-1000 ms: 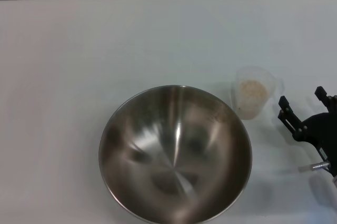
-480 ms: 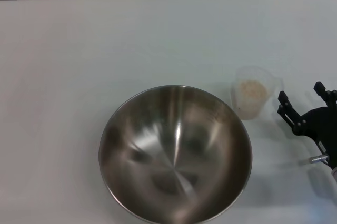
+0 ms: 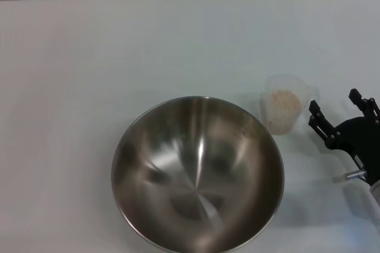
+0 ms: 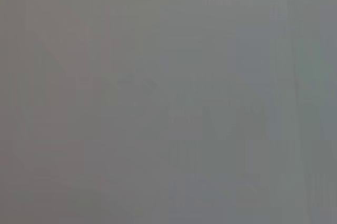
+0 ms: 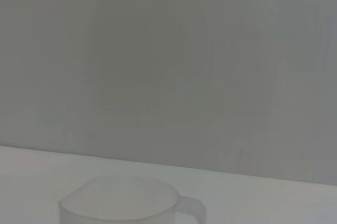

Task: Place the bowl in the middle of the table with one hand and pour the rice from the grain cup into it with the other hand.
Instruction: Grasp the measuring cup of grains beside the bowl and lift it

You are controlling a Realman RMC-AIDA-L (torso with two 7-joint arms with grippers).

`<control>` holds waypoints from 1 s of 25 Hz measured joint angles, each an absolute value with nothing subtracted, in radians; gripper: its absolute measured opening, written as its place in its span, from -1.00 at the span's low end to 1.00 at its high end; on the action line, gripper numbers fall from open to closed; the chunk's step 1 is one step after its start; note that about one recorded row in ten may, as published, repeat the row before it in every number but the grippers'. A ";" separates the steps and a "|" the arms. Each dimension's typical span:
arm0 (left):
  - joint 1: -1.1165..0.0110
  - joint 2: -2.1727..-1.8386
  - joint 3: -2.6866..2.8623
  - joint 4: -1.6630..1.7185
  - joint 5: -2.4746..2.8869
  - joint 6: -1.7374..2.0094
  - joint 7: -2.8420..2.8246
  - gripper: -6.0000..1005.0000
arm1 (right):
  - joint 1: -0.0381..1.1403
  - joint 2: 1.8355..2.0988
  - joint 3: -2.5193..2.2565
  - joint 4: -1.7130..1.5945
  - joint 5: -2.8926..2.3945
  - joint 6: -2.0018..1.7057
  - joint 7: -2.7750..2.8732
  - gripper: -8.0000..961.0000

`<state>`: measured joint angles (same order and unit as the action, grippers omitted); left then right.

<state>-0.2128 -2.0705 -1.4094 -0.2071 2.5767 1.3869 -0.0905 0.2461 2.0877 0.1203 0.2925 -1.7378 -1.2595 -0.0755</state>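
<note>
Bowl [image 3: 198, 173] sits mid-bench [image 3: 89, 57], ready for rice [image 3: 284, 102]; right tool [image 3: 339, 110], fingers spread and empty, lines up beside cup [image 3: 286, 104] to grasp it.

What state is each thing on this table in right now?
Bowl: upright, empty, on the table.
Cup: upright beside the bowl, not held, rice inside.
Right gripper: open, beside the cup, not touching it.
Left gripper: not in view.

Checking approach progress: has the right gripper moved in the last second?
Yes. The black two-fingered right gripper, fingers open, has crept up-table and nearer the still, clear plastic grain cup.
</note>
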 joint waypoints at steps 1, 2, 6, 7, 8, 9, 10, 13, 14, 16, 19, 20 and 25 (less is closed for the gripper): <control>-0.212 -2.071 -1.409 -0.207 2.577 1.387 -0.091 0.65 | 0.246 2.088 0.120 0.292 -1.738 -1.259 -0.075 0.73; -0.212 -2.071 -1.408 -0.207 2.577 1.387 -0.091 0.65 | 0.247 2.088 0.120 0.293 -1.738 -1.259 -0.075 0.73; -0.212 -2.071 -1.408 -0.207 2.580 1.387 -0.093 0.65 | 0.255 2.087 0.121 0.290 -1.738 -1.259 -0.075 0.73; -0.212 -2.071 -1.408 -0.207 2.580 1.387 -0.096 0.65 | 0.256 2.086 0.121 0.288 -1.738 -1.259 -0.075 0.73; -0.213 -2.071 -1.408 -0.206 2.580 1.387 -0.100 0.65 | 0.260 2.086 0.124 0.283 -1.738 -1.259 -0.073 0.73; -0.213 -2.071 -1.408 -0.206 2.580 1.387 -0.100 0.65 | 0.260 2.086 0.124 0.283 -1.738 -1.259 -0.073 0.73; -0.213 -2.071 -1.407 -0.205 2.580 1.387 -0.101 0.65 | 0.262 2.087 0.129 0.279 -1.738 -1.258 -0.072 0.73; -0.212 -2.071 -1.405 -0.203 2.580 1.387 -0.101 0.65 | 0.268 2.087 0.132 0.278 -1.738 -1.249 -0.072 0.73; -0.212 -2.071 -1.405 -0.203 2.580 1.387 -0.101 0.65 | 0.268 2.087 0.132 0.278 -1.738 -1.249 -0.072 0.73; -0.209 -2.071 -1.405 -0.202 2.580 1.387 -0.101 0.65 | 0.274 2.086 0.133 0.278 -1.738 -1.244 -0.072 0.73; -0.208 -2.071 -1.405 -0.203 2.580 1.387 -0.101 0.65 | 0.276 2.086 0.133 0.278 -1.738 -1.244 -0.072 0.73; -0.207 -2.071 -1.405 -0.203 2.580 1.387 -0.101 0.65 | 0.280 2.086 0.133 0.277 -1.738 -1.242 -0.074 0.73; -0.206 -2.071 -1.405 -0.203 2.580 1.387 -0.101 0.65 | 0.291 2.087 0.133 0.275 -1.738 -1.232 -0.074 0.73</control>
<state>-0.2055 -2.0709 -1.4051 -0.2034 2.5802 1.3867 -0.1014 0.2911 2.0865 0.1335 0.2747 -1.7381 -1.2317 -0.0741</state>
